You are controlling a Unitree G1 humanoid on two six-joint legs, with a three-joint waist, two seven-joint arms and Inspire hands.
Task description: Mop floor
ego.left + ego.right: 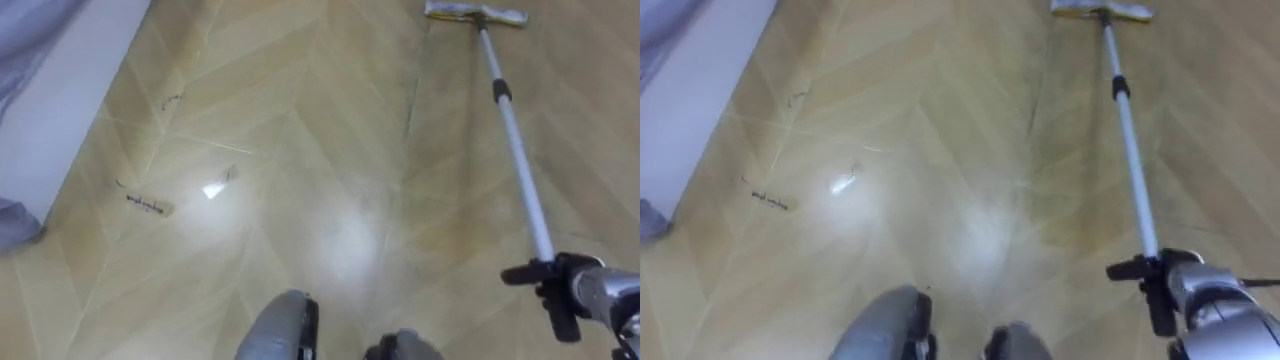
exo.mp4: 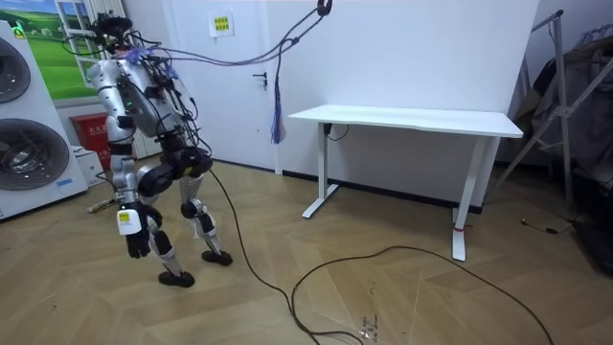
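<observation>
Over on the far left there's a white panel (image 1: pixel 60 100) along the edge of the wooden floor (image 1: pixel 300 120). Just off it lie a dark, twiggy scrap (image 1: pixel 146 205) and a small white scrap (image 1: pixel 216 187), close together and well apart from the mop.

Moving right across bare boards, here's the mop (image 1: pixel 515 150). Its flat head (image 1: pixel 475 13) lies on the floor out ahead of the robot, and the pale pole slants back down to the lower right. The right hand (image 1: pixel 565 290) has it, dark fingers wrapped round the bottom end of the pole in a firm grip.

From where I'm standing, the stacked washing machines (image 2: pixel 29 115) are at the room view's left, with the robot right beside them. It's on both feet, knees bent, leaning its upper body forward. Its left hand (image 2: pixel 136 235) hangs low by its thigh on the side nearest me, away from the mop. I can't tell whether that hand is open or closed.

Further right a white table (image 2: pixel 402 118) stands against the wall, well clear of the robot, and a rack hung with dark clothes (image 2: pixel 579 86) sits at the right edge.
</observation>
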